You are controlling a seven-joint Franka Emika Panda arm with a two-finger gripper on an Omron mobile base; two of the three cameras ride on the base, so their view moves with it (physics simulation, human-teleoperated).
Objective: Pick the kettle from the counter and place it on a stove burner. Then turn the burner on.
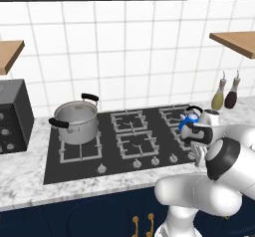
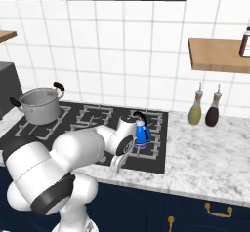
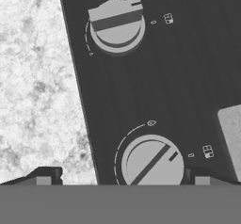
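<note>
Sitting on right front stove burner: kettle; hand open, apart, low over knob.

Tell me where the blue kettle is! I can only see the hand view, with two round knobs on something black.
Observer: The kettle stands on a burner grate at the right end of the cooktop.
Operator: Is anything else on there?
Observer: A big steel pot sits at the left end, with no lid on it.
Operator: What's beside the cooktop?
Observer: Two bottles stand on the marble counter to its right, against the tiled wall.
</note>
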